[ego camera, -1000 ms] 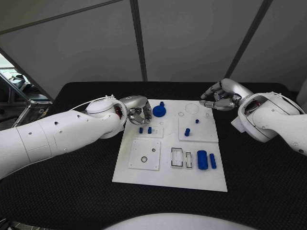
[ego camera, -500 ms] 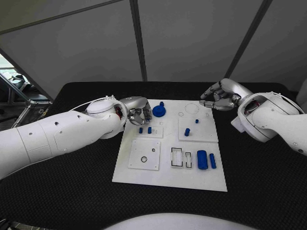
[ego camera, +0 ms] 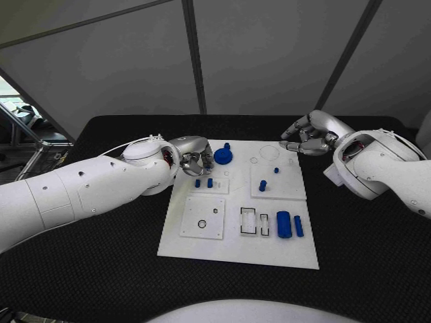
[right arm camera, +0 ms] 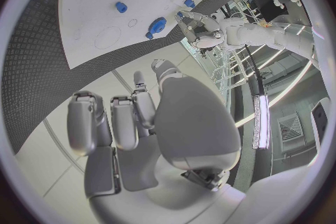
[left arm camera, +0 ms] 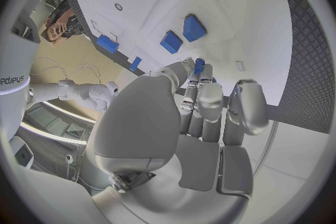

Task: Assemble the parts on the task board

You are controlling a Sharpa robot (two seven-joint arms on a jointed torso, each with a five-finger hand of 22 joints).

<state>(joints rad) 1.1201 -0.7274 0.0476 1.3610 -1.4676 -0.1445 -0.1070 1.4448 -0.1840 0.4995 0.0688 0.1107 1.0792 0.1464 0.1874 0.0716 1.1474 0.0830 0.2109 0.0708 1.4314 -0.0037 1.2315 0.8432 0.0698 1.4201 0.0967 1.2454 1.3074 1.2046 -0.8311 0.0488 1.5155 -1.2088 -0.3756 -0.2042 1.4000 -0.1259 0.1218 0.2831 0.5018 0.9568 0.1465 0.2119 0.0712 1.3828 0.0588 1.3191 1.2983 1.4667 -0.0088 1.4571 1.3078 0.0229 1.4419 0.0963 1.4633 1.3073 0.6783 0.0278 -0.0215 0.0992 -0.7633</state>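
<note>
Black matting carries the white board (ego camera: pixel 237 252), its blue parts (ego camera: pixel 283 224) unmoved over the last second. At ten o'clock the left hand (ego camera: pixel 193 160) has barely crept, pinching a small blue piece (seen at its fingertips); the right hand (ego camera: pixel 311 136), curled empty, waits at one o'clock.

Very little differs from the earlier pictures: the silver many-fingered left hand (ego camera: pixel 193 159), at the far left edge of the white rectangular task board (ego camera: pixel 237 243), has shifted a touch nearer the round dark-blue plastic knob part (ego camera: pixel 223 157). Its curled fingers (left arm camera: pixel 198 102) have tilted slightly toward the board.
</note>
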